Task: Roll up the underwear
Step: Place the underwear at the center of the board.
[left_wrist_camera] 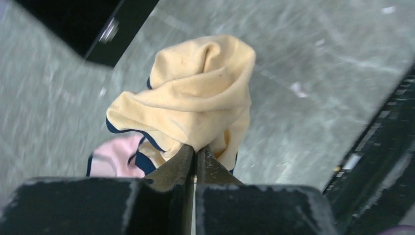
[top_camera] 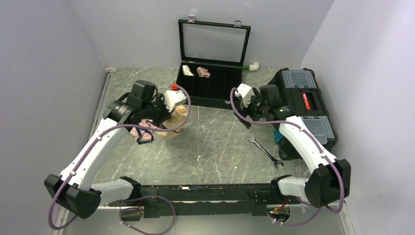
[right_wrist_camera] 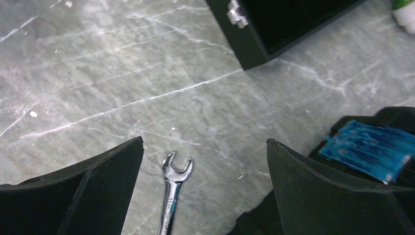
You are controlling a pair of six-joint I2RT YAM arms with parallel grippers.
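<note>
Left gripper (left_wrist_camera: 195,151), jaws pressed tight together, pinches a fold of the tan-beige underwear (left_wrist_camera: 195,93) at the left-centre of the grey marbled table (top_camera: 215,142). The garment bunches up off the fingertips in a loose hump, its navy edging showing along the lower folds. Whether its far end rests on the tabletop can't be told. Just beside it, on the L arm's side, lies a pink underwear (left_wrist_camera: 115,156) w/ dark trim, partly tucked under the tan piece in the wrist view.

Right gripper (right_wrist_camera: 205,142) hangs over bare tabletop at right-centre, jaws spread wide, holding nothing. Below it a chrome open-end wrench (right_wrist_camera: 172,193) lies flat on the table, near the black toolbox (top_camera: 303,105) at the R edge. A blue item (right_wrist_camera: 372,149) sits against the toolbox's front; too blurred to ID.

At the back, a black display case (top_camera: 213,58) stands w/ its glass lid raised. A cream fabric roll (top_camera: 187,70) and a pink fabric roll (top_camera: 203,72) sit side by side in its left compartments, well apart from both grippers.
</note>
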